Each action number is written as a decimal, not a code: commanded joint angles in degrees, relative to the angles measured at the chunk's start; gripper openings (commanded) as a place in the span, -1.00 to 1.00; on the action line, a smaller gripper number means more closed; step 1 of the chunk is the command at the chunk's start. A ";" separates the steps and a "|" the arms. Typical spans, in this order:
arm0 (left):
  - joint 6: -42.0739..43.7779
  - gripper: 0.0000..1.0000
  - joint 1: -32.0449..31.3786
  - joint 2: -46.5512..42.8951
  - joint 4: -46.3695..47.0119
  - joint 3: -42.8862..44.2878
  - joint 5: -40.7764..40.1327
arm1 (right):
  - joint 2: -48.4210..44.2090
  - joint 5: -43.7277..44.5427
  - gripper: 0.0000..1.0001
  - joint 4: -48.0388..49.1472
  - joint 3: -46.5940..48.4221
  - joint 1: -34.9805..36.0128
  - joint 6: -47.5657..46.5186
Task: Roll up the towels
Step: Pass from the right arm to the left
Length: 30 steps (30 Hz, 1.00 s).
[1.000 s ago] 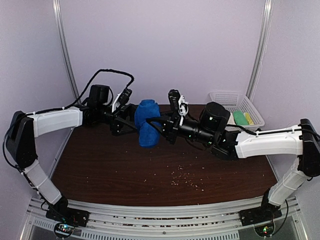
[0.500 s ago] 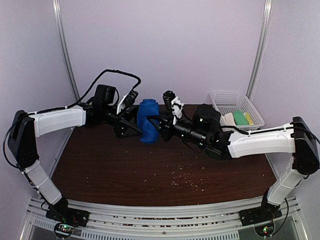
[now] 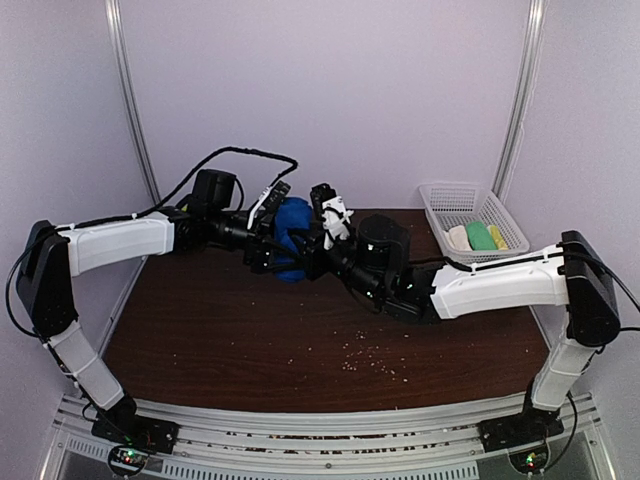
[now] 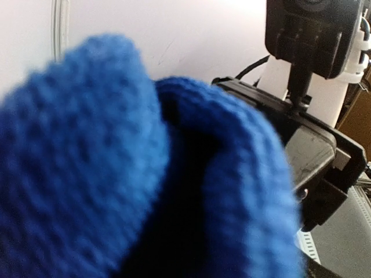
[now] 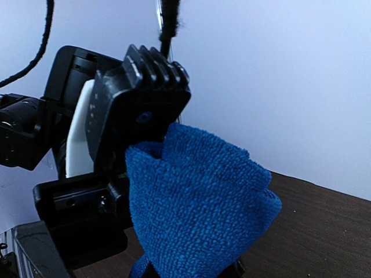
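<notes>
Two pincers are met at the blue towel (image 3: 292, 238), which is held bunched above the far middle of the tabletop (image 3: 250, 340). The right pincer (image 3: 308, 246) is clamped on a fold of the cloth. The left pincer (image 3: 270, 230) is spread wide around its left side, and no squeeze can be made out. The bundle is probably being tightened or passed across. The left jaws should be closed on the thick of the roll before the right grip is eased, so that no turn is let loose.
</notes>
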 commanded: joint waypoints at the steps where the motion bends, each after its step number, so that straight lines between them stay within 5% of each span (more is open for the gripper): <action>1: 1.11 0.78 -1.38 0.45 0.23 1.55 -6.93 | 1.49 6.82 -1.00 -1.93 3.04 0.25 4.23; 18: 1.88 0.47 -1.75 1.36 -0.64 1.77 -13.11 | 4.71 3.93 -0.99 -0.77 4.99 0.41 10.90; 23: 1.52 0.28 -1.68 1.64 -0.78 2.03 -14.82 | 4.12 3.87 -0.96 -1.11 4.30 0.69 11.45; 30: 1.70 -0.27 -1.73 1.72 -1.26 2.45 -16.01 | 2.04 5.57 -0.76 -1.98 3.05 0.96 12.13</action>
